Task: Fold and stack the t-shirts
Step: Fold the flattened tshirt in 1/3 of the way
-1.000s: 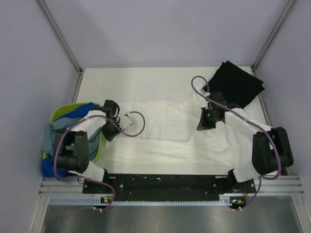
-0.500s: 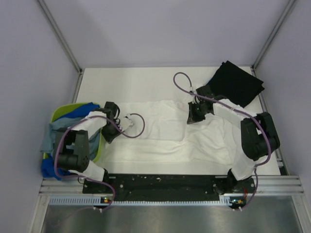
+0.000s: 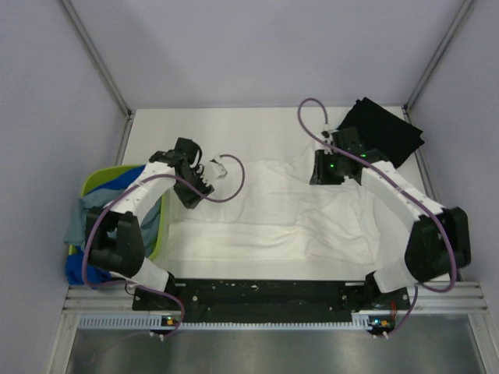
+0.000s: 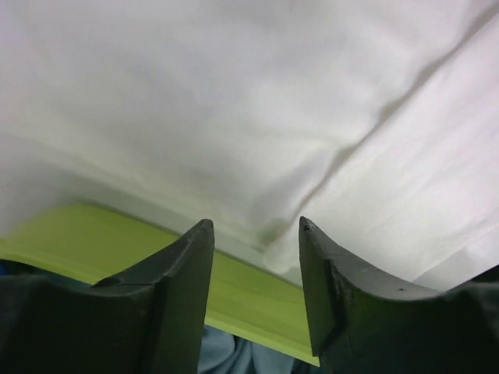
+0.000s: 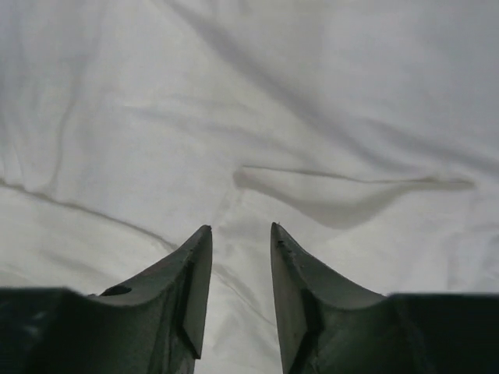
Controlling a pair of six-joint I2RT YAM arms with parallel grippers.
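A large white t-shirt (image 3: 273, 218) lies spread across the middle of the table; no print shows on it. My left gripper (image 3: 189, 196) is open and empty above the shirt's left edge, next to the basket. In the left wrist view (image 4: 256, 226) its jaws stand apart over the white cloth (image 4: 257, 101) and the basket rim. My right gripper (image 3: 319, 176) is open over the shirt's upper right part. In the right wrist view (image 5: 240, 230) only wrinkled white cloth (image 5: 257, 101) lies below it. A black t-shirt (image 3: 382, 134) lies at the back right.
A lime-green basket (image 3: 101, 181) stands at the left table edge, also seen in the left wrist view (image 4: 109, 241). It holds a grey-blue shirt (image 3: 78, 220) and a bright blue one (image 3: 76, 269) that hang over its side. Grey walls close in the table.
My right gripper moved left over the shirt, then back toward its upper right part. My left arm lifted and swung toward the back, its gripper staying at the shirt's left edge.
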